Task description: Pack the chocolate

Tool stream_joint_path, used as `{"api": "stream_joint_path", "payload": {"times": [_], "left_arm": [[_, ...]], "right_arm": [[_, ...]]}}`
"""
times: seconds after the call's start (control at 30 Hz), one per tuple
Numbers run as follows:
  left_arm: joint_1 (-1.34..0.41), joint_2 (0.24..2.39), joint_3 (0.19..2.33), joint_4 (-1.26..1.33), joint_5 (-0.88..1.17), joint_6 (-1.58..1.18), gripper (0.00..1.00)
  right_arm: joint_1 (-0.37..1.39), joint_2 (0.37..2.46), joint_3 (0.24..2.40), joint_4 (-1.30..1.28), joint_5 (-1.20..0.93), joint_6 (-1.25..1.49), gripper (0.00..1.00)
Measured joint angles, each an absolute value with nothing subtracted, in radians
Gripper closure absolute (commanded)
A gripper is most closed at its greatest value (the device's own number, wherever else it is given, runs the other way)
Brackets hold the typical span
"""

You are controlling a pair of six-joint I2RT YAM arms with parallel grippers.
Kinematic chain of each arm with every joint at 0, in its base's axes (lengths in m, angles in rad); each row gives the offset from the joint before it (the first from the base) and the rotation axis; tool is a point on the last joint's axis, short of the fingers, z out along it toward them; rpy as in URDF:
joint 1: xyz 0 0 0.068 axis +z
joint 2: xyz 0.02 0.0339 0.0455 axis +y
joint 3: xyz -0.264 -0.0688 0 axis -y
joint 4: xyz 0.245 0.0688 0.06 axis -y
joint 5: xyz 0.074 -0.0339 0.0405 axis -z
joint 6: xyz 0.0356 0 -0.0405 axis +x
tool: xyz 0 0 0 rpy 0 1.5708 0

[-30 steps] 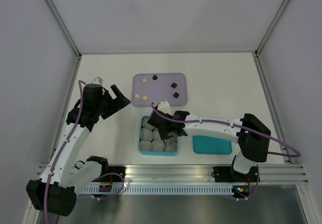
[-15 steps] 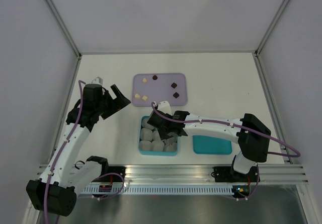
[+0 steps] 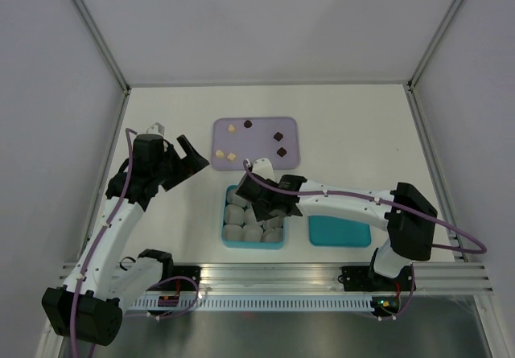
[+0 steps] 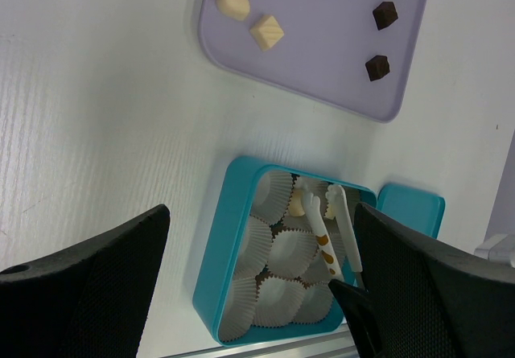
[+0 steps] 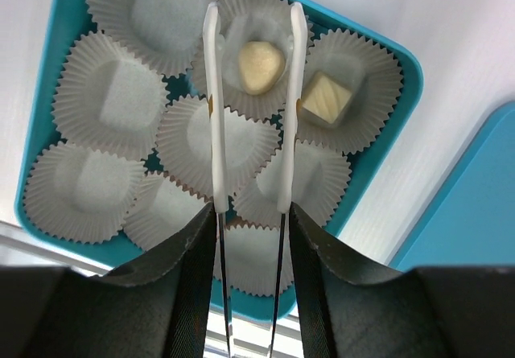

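Cream and dark chocolate pieces lie on the lavender tray [image 3: 256,142]; the left wrist view shows two cream ones [image 4: 233,1] and two dark ones [image 4: 385,14]. My right gripper [image 3: 269,201] [image 5: 249,213] is shut on white tongs [image 5: 213,109] over the teal box [image 3: 228,241] of white paper cups. The tong tips stand apart on either side of a cream chocolate [image 5: 261,66] lying in a cup. Another cream chocolate [image 5: 325,98] sits in the neighbouring cup. My left gripper [image 3: 189,158] [image 4: 259,237] is open and empty, above the table left of the tray.
A teal lid [image 3: 339,232] lies right of the box, also seen in the right wrist view [image 5: 467,205]. Several cups in the box [image 5: 409,72] hold nothing. White walls and a metal frame enclose the table; a rail runs along its near edge.
My right arm has shifted very slightly with the tongs over the box. My left arm has not moved.
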State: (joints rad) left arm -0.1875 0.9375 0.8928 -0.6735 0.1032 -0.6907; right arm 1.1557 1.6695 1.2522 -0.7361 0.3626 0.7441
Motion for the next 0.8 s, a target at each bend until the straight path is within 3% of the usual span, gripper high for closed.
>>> {"api": "stream_joint_path", "payload": {"times": [0.47,0.8], "left_arm": [[-0.187,0.938,0.893,-0.673,0.083,-0.691,0.00],[-0.187,0.967,0.893,-0.673,0.081,-0.691,0.00]], "right_arm": [[1.132,1.550,1.382,-0.715,0.306,0.601,0.56],[0.910,1.827,1.657,-0.661,0.151,0.311,0.57]]}}
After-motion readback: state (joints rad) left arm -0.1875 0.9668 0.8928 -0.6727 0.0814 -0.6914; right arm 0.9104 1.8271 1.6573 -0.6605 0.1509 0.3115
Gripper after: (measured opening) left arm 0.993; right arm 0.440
